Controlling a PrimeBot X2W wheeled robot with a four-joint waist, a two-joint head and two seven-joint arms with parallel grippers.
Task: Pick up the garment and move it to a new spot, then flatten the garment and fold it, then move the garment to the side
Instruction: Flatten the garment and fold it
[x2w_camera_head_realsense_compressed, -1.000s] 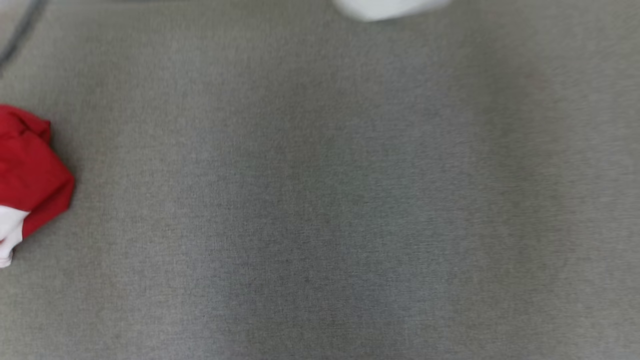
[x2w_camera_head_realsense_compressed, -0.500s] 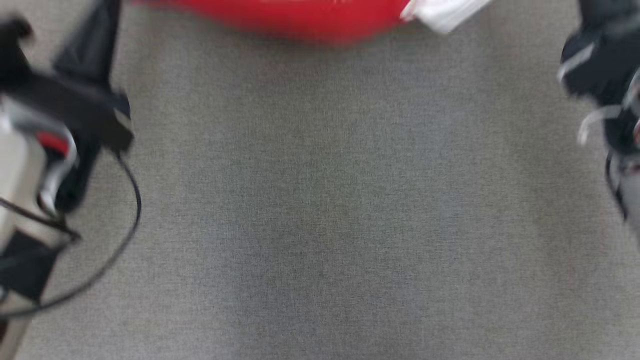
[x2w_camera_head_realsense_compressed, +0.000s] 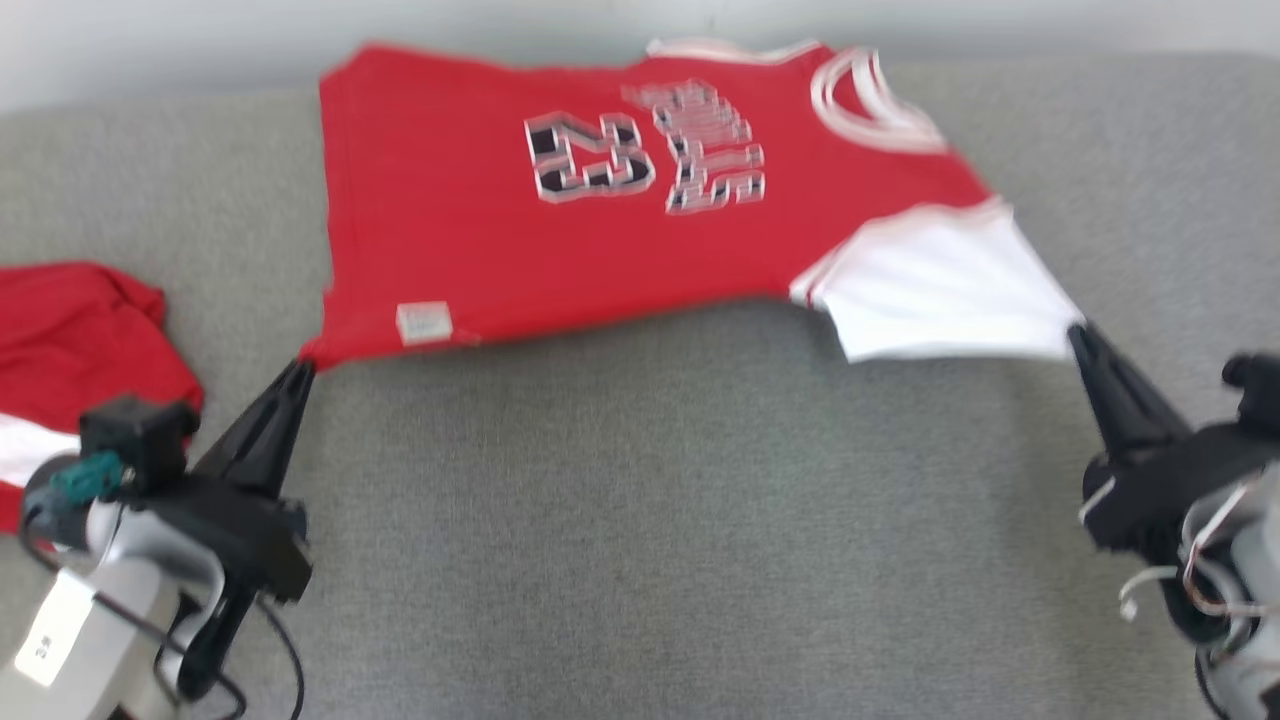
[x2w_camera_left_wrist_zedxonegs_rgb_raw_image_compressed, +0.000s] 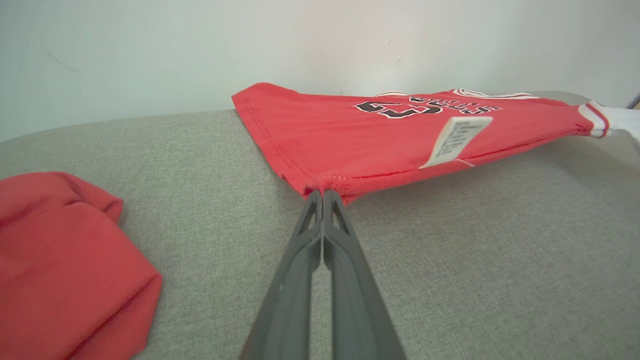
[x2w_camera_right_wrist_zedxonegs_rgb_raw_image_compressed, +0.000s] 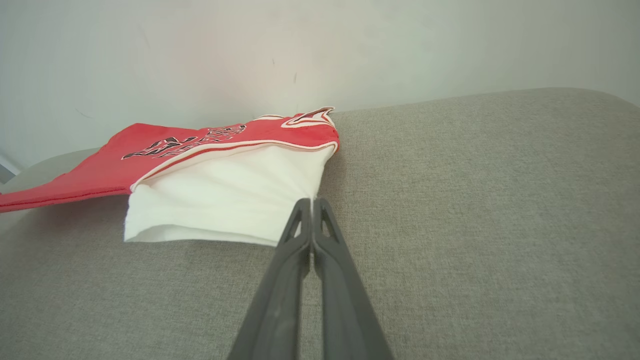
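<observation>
Red-and-white garment (x2w_camera_head_realsense_compressed: 560, 230), spread toward twelve o'clock on the grey cushion (x2w_camera_head_realsense_compressed: 640, 520), near edge lifted; hem corner pinched at eight o'clock between left gripper's (x2w_camera_head_realsense_compressed: 303, 368) closed fingers; white sleeve clamped likewise at four o'clock by right gripper (x2w_camera_head_realsense_compressed: 1075, 332) — pulled apart, presumably, to tension out wrinkles before flattening.

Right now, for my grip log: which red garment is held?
The numbered jersey, pinched by the left fingers at its hem and the right fingers at its white sleeve; the other garment lies bunched, untouched.
</observation>
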